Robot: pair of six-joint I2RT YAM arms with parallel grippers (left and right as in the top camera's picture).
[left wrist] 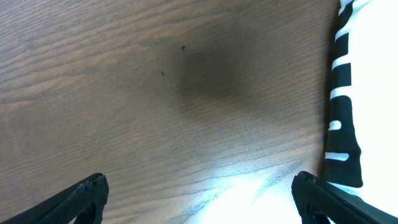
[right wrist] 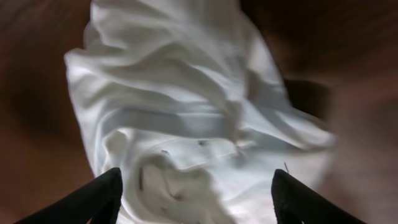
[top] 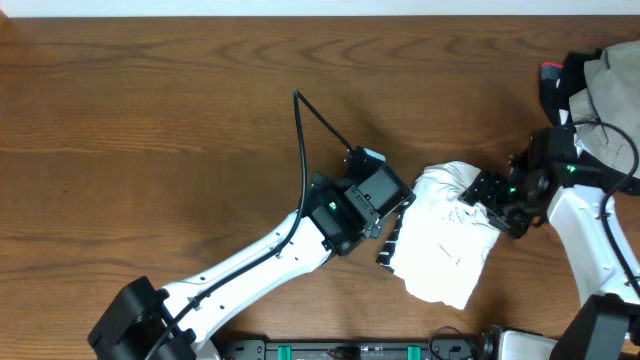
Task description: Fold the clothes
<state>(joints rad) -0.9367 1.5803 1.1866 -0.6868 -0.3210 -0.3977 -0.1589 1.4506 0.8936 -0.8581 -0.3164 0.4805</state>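
Two grippers, both spread. Left gripper (top: 378, 190) near the middle of the overhead view, at the end of a white arm reaching up from the lower left. Jaws wide apart in the left wrist view (left wrist: 202, 208), black fingertips (left wrist: 81, 199) at the two lower corners of that frame, nothing between them but bare wooden table (left wrist: 155, 93). Holding nothing. Just to its right, at the right edge of the left wrist frame, the clothes (left wrist: 379, 93): a black-and-white striped border running top to bottom beside plain white cloth.

Right gripper (top: 478, 192) right of centre in the overhead view, pointing left onto the upper right part of the same garment. Open as well in the right wrist view (right wrist: 199, 199), dark fingers (right wrist: 99, 196) far apart at the bottom corners, crumpled white fabric (right wrist: 199, 112) filling the frame between and beyond them. Not pinching any fold, as far as that blurred frame tells.

Clothes (top: 450, 245) in the overhead view: a compact white bundle on the table (top: 150, 120), lower right of centre, between the two grippers, black stripes along its left edge next to the left gripper. Thin black cable (top: 310, 115) arching up from the left arm toward upper centre.
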